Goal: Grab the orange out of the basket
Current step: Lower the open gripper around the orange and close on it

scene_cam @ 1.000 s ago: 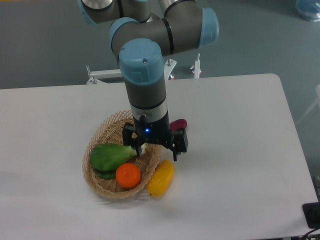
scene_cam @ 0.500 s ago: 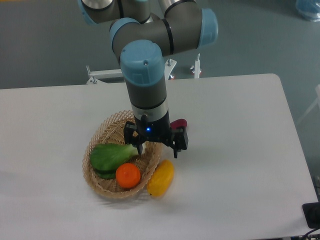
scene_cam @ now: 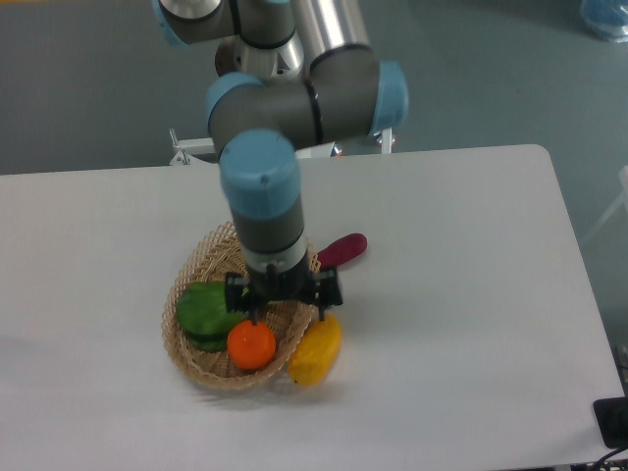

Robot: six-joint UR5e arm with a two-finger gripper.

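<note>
- Basket (scene_cam: pixel 201 267): shallow round wicker, open lattice rim, on the white table (scene_cam: pixel 461 294). Taken as the landmark for all entries below.
- Orange (scene_cam: pixel 252 344): small, round, glossy. Lies inside the basket, at its near-right part, close to the rim. Round, so no long axis to align with.
- Gripper (scene_cam: pixel 287 312): hangs over the basket's right half, pointing down, fingers spread apart and holding nothing. One finger stands over the basket interior, the other near the right rim.
- Key relation: the orange lies just toward the camera and slightly left of the midpoint between the fingers, below them. Whether the left finger touches the fruit cannot be told. Judged need: a small shift toward the near-left, then descent, to bring the orange between the fingers.
- Green vegetable (scene_cam: pixel 204 312): inside the basket, left part, touching or just beside the orange.
- Yellow fruit (scene_cam: pixel 316 349): elongated, outside the basket, leaning against its near-right rim; close to the right finger, a possible obstruction.
- Dark red item (scene_cam: pixel 341 249): oblong, outside the basket, beside its far-right rim.
</note>
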